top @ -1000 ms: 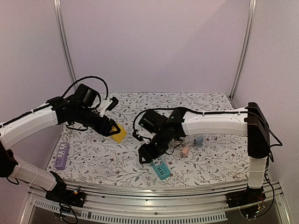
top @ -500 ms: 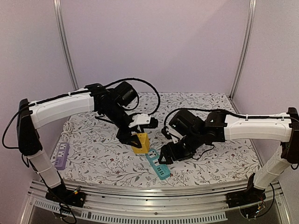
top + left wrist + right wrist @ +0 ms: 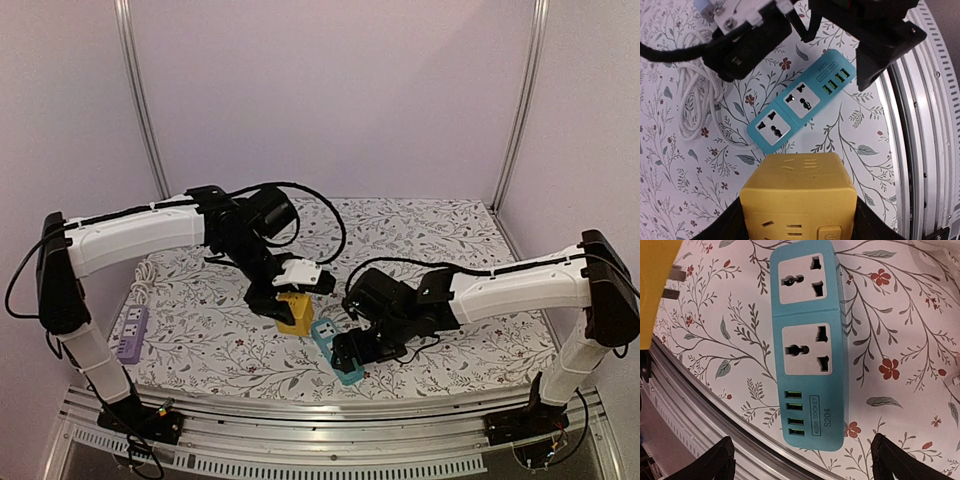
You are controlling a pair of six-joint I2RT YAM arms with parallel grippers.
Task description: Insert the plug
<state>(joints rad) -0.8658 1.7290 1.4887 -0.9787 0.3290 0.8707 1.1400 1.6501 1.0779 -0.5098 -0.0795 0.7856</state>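
Two grippers meet near the front middle of the floral-covered table (image 3: pixel 200 345). The left gripper (image 3: pixel 285 298) is clamped on a yellow cube adapter (image 3: pixel 296 312). In its wrist view the cube (image 3: pixel 799 192) fills the space between the dark fingers (image 3: pixel 729 233), which press on its two side faces. One face shows socket slots and a small button.

Beyond the cube lies the teal power strip (image 3: pixel 801 106), flat on the cloth, with two universal sockets and a row of four green USB ports at one end. From above, the cube sits just beside the socket end of the strip (image 3: pixel 338 352). Whether the two touch cannot be told there.

The right gripper (image 3: pixel 805 456) hangs over the strip's USB end with its jaws spread wide. One finger (image 3: pixel 714 463) stands on each side of the strip (image 3: pixel 807 340), and neither presses on it. In that view the yellow cube (image 3: pixel 654 285) shows at the upper left corner, with two metal prongs (image 3: pixel 672 284) sticking out toward the strip. It is off to the side of the sockets and not seated in either one.

A coiled white cable (image 3: pixel 692 102) lies on the cloth near the strip. A purple power strip (image 3: pixel 131 333) sits well apart at the table's left edge.
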